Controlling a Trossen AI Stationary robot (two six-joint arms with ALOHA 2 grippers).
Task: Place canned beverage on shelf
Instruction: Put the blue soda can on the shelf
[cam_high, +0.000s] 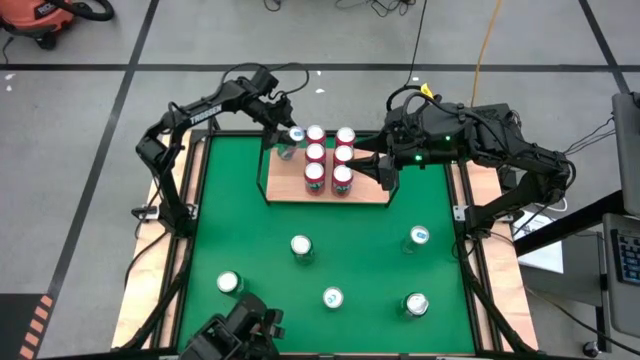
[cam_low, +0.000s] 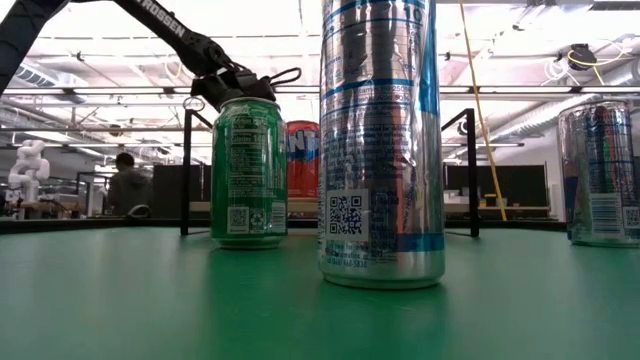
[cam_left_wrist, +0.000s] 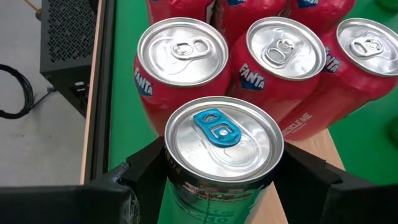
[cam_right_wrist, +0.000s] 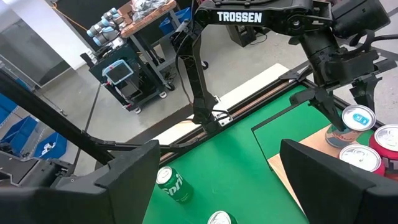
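Note:
The shelf (cam_high: 290, 186) stands at the far middle of the green mat and carries several red Fanta cans (cam_high: 329, 155) in two rows. My left gripper (cam_high: 285, 130) is at the shelf's far left corner, shut on a green can (cam_left_wrist: 221, 134) with a blue tab, right beside the red cans (cam_left_wrist: 186, 53). In the right wrist view the green can (cam_right_wrist: 357, 119) is over the board's corner; whether its base rests there I cannot tell. My right gripper (cam_high: 385, 168) hangs open above the shelf's right side, with nothing between its fingers. My left gripper pinches the green can's side wall just below the top rim (cam_left_wrist: 177, 182), one finger (cam_left_wrist: 146, 167) on each side. The fingers slant down at it from the table's far left. The can is tilted, its top leaning toward the red cans.
Several loose cans stand on the mat (cam_high: 230, 210) nearer the front, among them a green one (cam_high: 301, 246) and silver ones (cam_high: 332, 297). Black rails (cam_high: 266, 165) frame the shelf's sides and back. A black camera mount (cam_high: 235, 335) sits at the near edge.

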